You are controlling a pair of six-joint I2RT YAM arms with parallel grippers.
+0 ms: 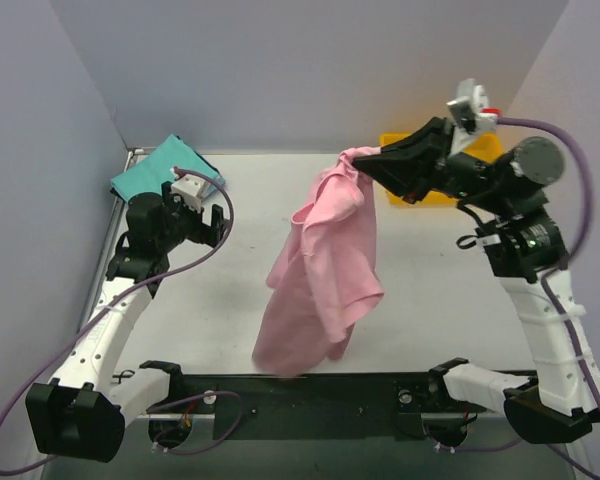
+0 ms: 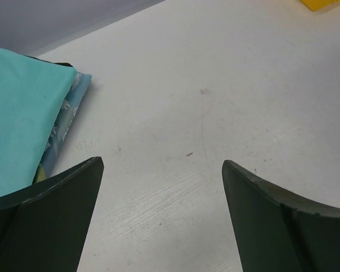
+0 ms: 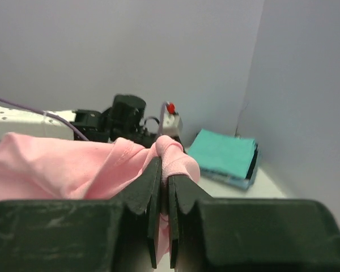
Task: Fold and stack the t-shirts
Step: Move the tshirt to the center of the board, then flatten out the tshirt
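Note:
A light pink t-shirt [image 1: 325, 260] hangs unfolded over the middle of the table, its lower end reaching down near the front edge. My right gripper [image 1: 365, 160] is shut on a bunched bit of its top edge. In the right wrist view the jaws [image 3: 169, 170] pinch the pink cloth [image 3: 56, 164]. A folded teal-green t-shirt [image 1: 150, 170] lies at the far left corner on a blue one whose edge shows [image 2: 65, 122]. My left gripper [image 1: 208, 228] sits just right of that stack, open and empty [image 2: 162, 161] above bare table.
A yellow plastic tray [image 1: 392, 142] stands at the back right, partly hidden behind the right arm. Walls close in the table on the left, back and right. The teal stack [image 3: 224, 153] also shows in the right wrist view.

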